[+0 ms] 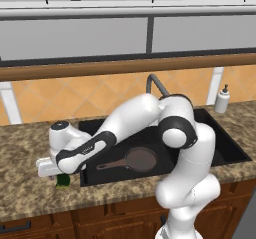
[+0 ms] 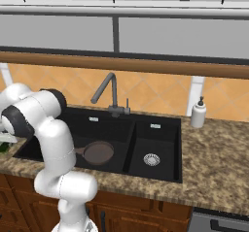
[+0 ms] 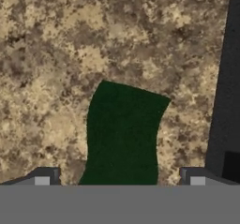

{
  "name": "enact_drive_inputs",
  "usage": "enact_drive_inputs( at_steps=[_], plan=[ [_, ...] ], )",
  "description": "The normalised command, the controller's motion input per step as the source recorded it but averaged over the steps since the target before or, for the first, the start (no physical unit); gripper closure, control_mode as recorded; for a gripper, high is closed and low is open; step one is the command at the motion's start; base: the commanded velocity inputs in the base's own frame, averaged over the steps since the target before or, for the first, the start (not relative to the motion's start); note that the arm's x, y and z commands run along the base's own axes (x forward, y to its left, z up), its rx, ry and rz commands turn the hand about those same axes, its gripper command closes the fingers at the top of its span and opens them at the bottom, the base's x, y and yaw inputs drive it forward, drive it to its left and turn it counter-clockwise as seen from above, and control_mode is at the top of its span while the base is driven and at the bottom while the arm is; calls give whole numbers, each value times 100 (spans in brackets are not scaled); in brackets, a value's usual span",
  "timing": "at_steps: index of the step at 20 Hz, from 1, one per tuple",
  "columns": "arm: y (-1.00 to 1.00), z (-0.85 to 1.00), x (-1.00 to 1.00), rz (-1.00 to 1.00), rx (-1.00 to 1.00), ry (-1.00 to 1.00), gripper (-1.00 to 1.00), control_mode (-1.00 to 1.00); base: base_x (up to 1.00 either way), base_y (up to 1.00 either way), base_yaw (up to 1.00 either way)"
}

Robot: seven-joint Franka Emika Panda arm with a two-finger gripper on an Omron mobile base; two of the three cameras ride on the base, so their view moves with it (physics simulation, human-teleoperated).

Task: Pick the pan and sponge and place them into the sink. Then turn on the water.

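Claw (image 3: 119,178) low over the sponge (image 3: 123,134), which lies flat on the speckled counter (image 3: 56,54) just left of the sink (image 1: 227,150); fingers (image 3: 46,177) spread wide on either side, not gripping it. Pan (image 1: 136,160) sits in the left basin, handle pointing left. Faucet (image 2: 109,92) behind, soap bottle (image 2: 198,112) at right.

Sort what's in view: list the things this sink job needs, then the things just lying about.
Needed: pan, already in the sink; sponge on the counter, between the open tool tips; faucet.

Lying about: soap bottle; base cabinets.
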Motion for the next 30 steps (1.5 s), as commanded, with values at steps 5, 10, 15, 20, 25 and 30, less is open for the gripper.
enact_drive_inputs(
  at_steps=[5,10,15,20,25,30],
  plan=[
    [0,-20,0,0,0,-1,-100,-100,0,0,0],
    [-1,-10,0,0,1,-3,-100,-100,0,0,0],
    [-1,-10,0,0,2,-1,-100,-100,0,0,0],
    [-8,-9,0,0,4,-1,-100,-100,0,0,0],
    [-7,-12,0,0,3,-1,-100,-100,0,0,0],
    [0,-29,0,0,1,0,100,-100,0,0,0]
  ],
)
